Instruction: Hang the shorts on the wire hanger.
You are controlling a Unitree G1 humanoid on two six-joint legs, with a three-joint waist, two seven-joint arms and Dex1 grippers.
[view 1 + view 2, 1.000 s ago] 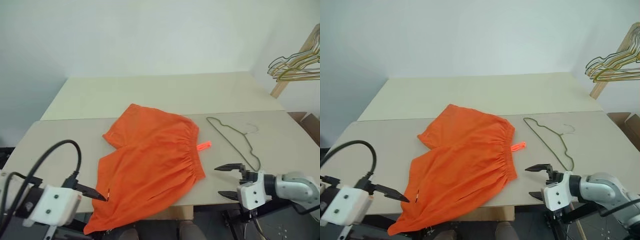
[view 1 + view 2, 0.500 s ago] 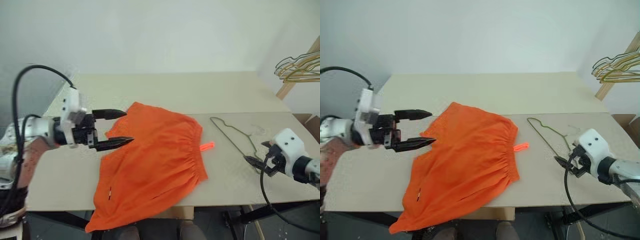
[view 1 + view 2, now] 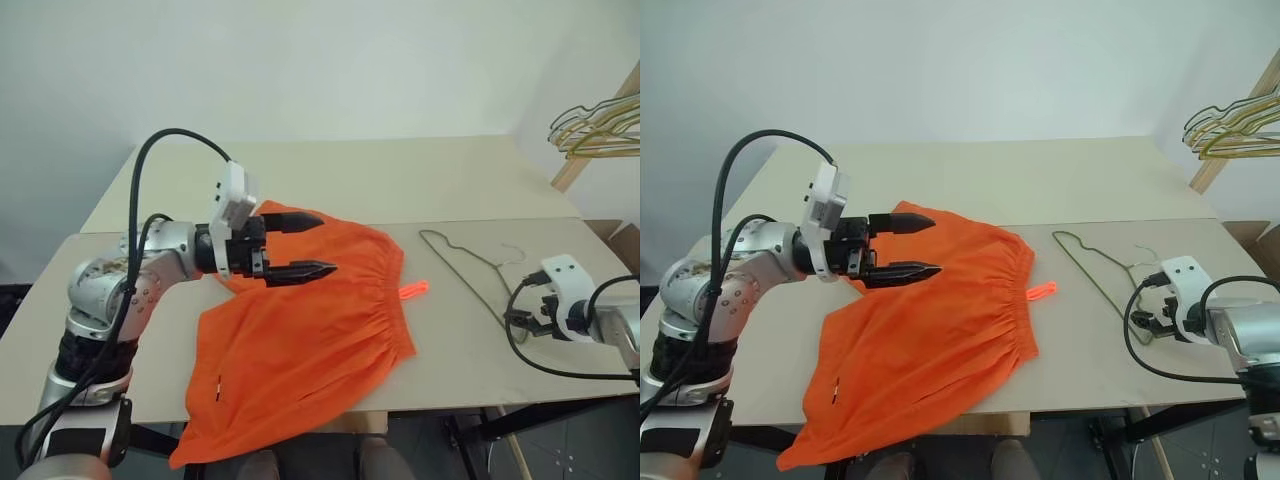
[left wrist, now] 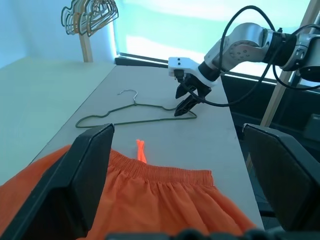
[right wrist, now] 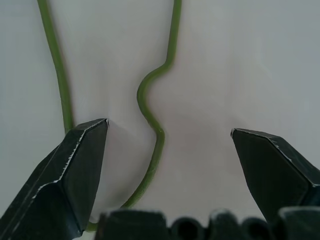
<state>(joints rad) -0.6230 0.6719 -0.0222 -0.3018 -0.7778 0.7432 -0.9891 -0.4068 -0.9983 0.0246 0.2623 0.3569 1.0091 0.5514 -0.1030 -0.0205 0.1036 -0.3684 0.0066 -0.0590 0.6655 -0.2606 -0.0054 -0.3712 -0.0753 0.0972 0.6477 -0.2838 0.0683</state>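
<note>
Both arms came up off the near table edge in the last second. Right gripper (image 5: 165,145) now over the near corner of the wire hanger (image 3: 470,270), jaws spread either side of the wire — probably not touching yet. Hanger flat, long axis near-to-far, hook toward the far right. Left gripper (image 3: 305,245) spread over the shorts (image 3: 300,340) — waistband faces the hanger.

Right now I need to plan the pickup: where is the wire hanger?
The wire hanger lies flat on the table at the robot's right, just beyond the shorts' waistband, with the right hand at its near end.
</note>
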